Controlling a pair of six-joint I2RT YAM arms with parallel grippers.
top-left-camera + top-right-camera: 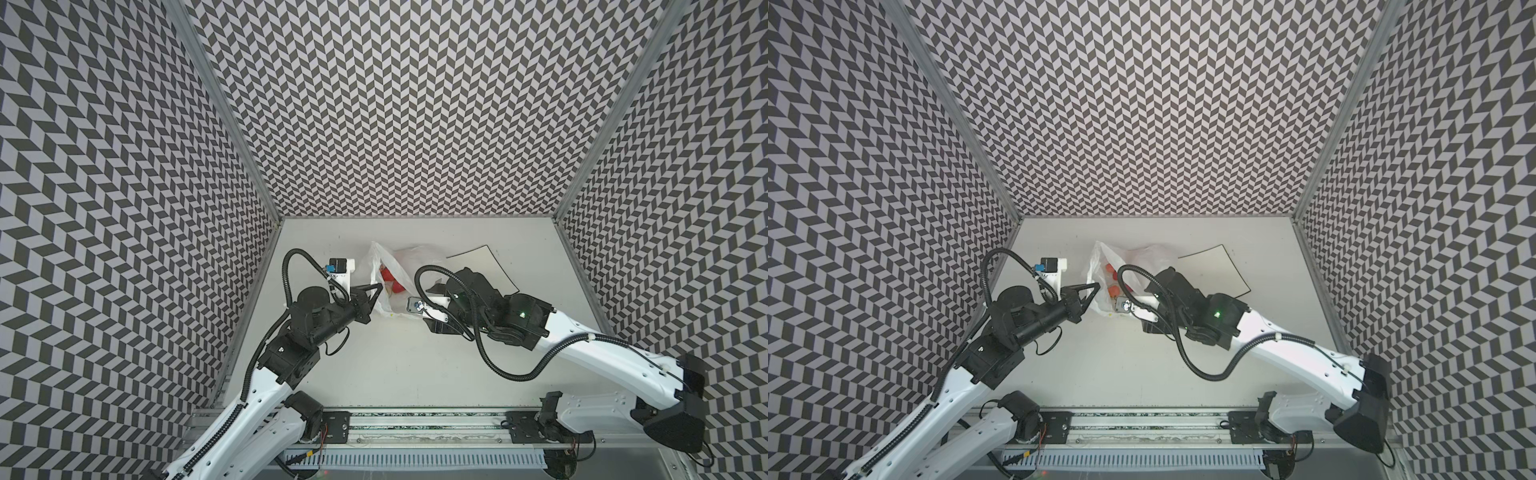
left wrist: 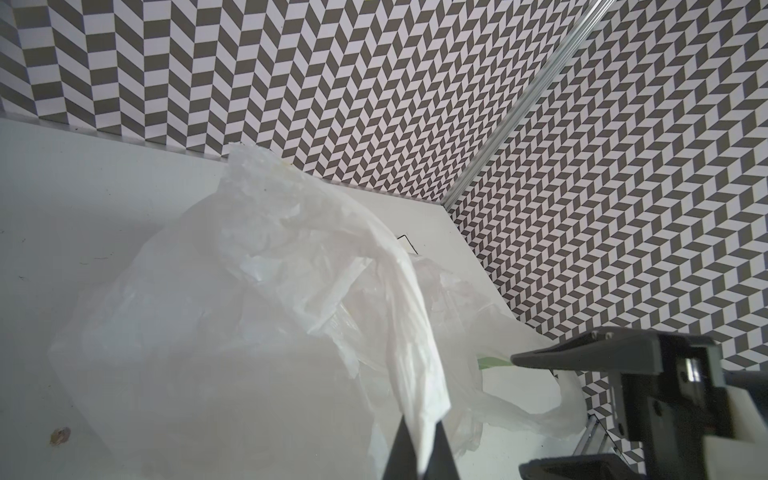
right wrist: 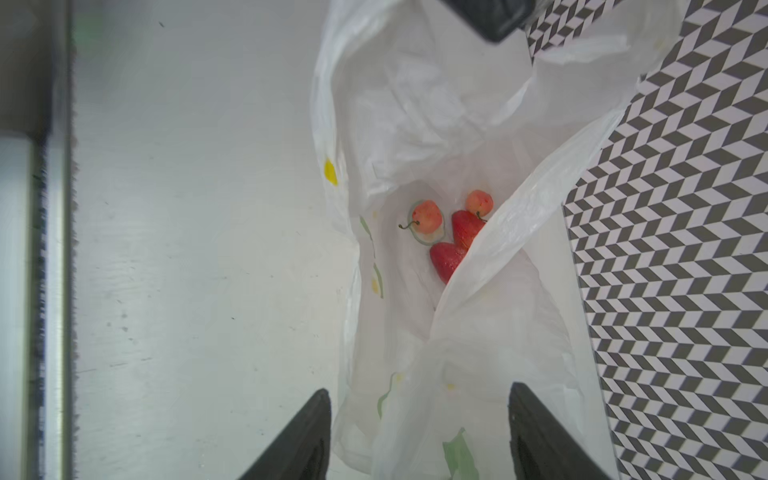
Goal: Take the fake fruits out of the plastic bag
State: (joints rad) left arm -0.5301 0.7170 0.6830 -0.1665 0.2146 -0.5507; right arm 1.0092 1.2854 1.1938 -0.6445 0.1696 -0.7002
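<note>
The left gripper (image 2: 419, 453) has its jaws pressed together on a twisted strip of the plastic bag (image 2: 249, 311), with that strip lifted above the table (image 1: 395, 374); in both top views the bag lies mid-table toward the back wall, its mouth open between the two arms; the fake fruits (image 3: 446, 259) sit inside the bag on its floor; two round stemmed ones (image 3: 426, 215) and two strawberries (image 3: 465, 228) cluster together, the strawberries partly under a fold of film; the right gripper (image 3: 417, 395) has its jaws spread, straddling the bag's near rim, well short of the fruits; the plate (image 1: 494, 266) lies right of the bag, partly behind the right arm.
</note>
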